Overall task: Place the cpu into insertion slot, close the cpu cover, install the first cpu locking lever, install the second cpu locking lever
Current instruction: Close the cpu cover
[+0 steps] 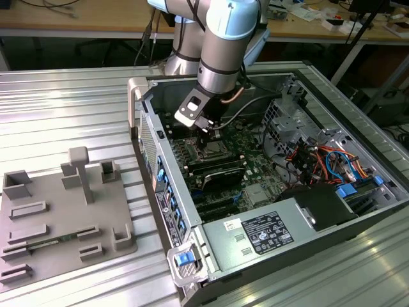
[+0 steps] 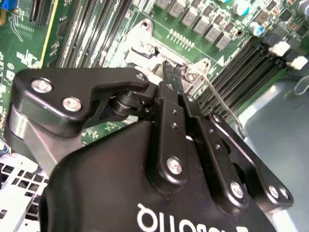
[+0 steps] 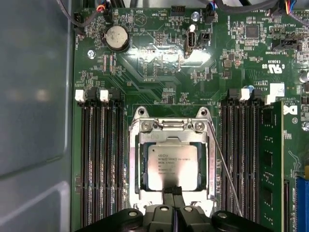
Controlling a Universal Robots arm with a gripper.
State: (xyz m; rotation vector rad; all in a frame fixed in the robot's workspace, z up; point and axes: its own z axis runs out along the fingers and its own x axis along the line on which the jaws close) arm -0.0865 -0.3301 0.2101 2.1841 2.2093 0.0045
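Exterior view: found gripper (image 1: 206, 130) low inside the open computer case (image 1: 167, 211), directly over the socket.

First wrist view: saw cpu (image 3: 172, 166) seated flat in insertion slot (image 3: 143, 180) just ahead of the fingertips (image 3: 167, 194). Saw cpu cover (image 3: 211, 164) down around it, presumably to hold it there. Noted wire lever (image 3: 226, 179) slanting past one side, apparently unlatched.

Second wrist view: noted fingers (image 2: 166, 89) clenched together on nothing, tips at the cover's near edge; could not confirm contact.
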